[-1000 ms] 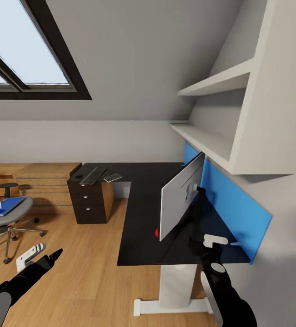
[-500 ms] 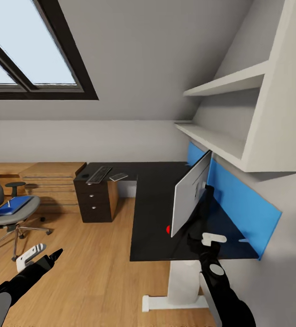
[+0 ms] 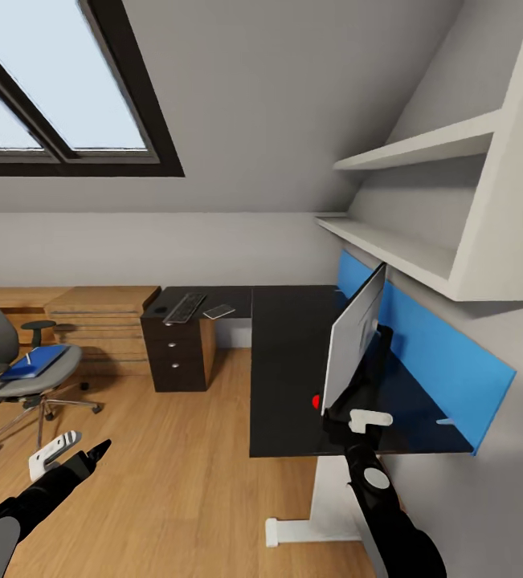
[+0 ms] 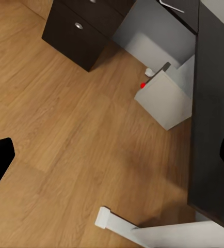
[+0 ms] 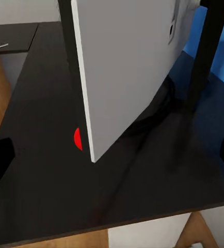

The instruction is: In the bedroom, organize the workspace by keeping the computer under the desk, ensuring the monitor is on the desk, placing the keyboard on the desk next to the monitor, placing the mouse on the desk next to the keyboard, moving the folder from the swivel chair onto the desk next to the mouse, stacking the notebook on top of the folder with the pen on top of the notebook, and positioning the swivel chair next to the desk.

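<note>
On the desk: the monitor (image 3: 356,337) is stood on the near wing of the L-shaped black desk (image 3: 287,361), white back turned to the camera, red dot at its lower corner; in the right wrist view the monitor (image 5: 127,67) is seen from behind on the glossy desk (image 5: 45,170)
Far wing of the desk: the keyboard (image 3: 185,307) is laid flat above the black drawers (image 3: 174,361), with a small flat grey item (image 3: 218,311) just beside it
Under the desk: the computer (image 4: 163,99) is seen on the wooden floor (image 4: 55,129) beside the white leg, red dot on its front
Swivel chair: the swivel chair (image 3: 16,365) is stood on the floor well apart from the desk, near the wooden chest of drawers (image 3: 100,321)
Folder: the blue folder (image 3: 34,361) is laid on the chair seat
Wall: a long blue panel (image 3: 430,353) is fixed behind the desk, with white shelves (image 3: 398,241) above it
Left gripper: the left gripper (image 3: 68,453) is held over the floor, jaws parted and holding nothing
Right gripper: the right gripper (image 3: 361,417) is held just behind the monitor's lower edge; jaws spread wide, nothing grasped
</note>
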